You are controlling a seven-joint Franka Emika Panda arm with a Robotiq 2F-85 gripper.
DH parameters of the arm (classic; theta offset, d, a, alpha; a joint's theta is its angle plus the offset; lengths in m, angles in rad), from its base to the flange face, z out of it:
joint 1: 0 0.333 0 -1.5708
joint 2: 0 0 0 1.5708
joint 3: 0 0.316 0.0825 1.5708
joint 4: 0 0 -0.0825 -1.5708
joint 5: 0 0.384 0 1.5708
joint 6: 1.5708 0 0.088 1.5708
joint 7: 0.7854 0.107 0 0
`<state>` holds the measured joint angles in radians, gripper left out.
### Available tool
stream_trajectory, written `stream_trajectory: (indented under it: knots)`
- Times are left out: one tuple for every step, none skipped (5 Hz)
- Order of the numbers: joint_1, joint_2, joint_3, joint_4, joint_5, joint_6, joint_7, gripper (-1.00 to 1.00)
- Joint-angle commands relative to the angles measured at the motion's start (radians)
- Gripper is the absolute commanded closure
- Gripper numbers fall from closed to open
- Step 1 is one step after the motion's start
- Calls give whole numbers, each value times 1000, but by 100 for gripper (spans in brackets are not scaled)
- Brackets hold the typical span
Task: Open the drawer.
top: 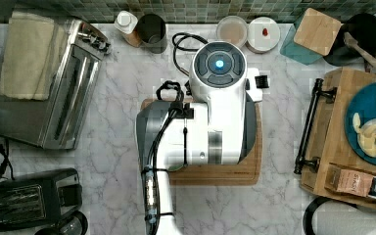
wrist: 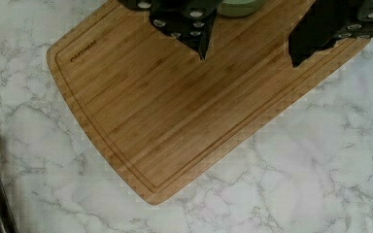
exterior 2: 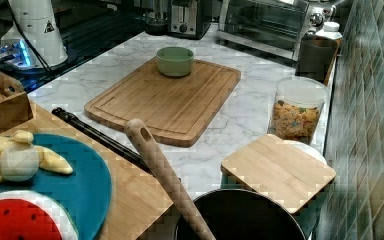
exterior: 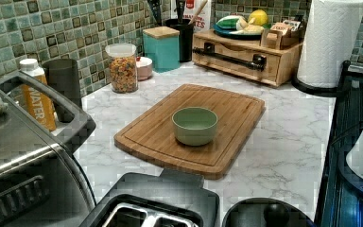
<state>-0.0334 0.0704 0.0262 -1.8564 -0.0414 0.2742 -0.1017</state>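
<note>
Black gripper (wrist: 247,56) fingers spread apart over brown grooved cutting board (wrist: 175,97); light-bamboo drawer (exterior: 236,61) apparently closed, its interior hidden.

Layout of the counter (top: 112,122). The cutting board (exterior: 189,127) lies at the centre, carrying a bowl (exterior: 194,125) (nearer one end). At the top view's right stands the drawer (top: 323,127), its bar handle (top: 307,128) facing the board; a plate (top: 367,122) rests on top. At the top view's left sit a toaster oven (top: 44,83) and, below it, a toaster (top: 27,198). The gripper (wrist: 247,56) hangs above the board, fingers apart.
</note>
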Motion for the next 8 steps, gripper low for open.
stream_trajectory:
  knots:
    - [0, 0, 1, -6, -13, 0, 0, -100]
    - [-26, 5, -20, -13, -67, 1, -117, -100]
    - [-71, 24, -52, -19, -101, 28, -279, -100]
    - [-107, 42, -101, -46, -136, 134, -402, -100]
    - [-124, 62, -132, -34, -143, 159, -454, -100]
    - [-121, 80, -184, -23, -142, 171, -511, -100]
    - [-221, 99, -112, -41, -196, 227, -499, -100]
    - [-177, 122, -182, -45, -202, 247, -510, -100]
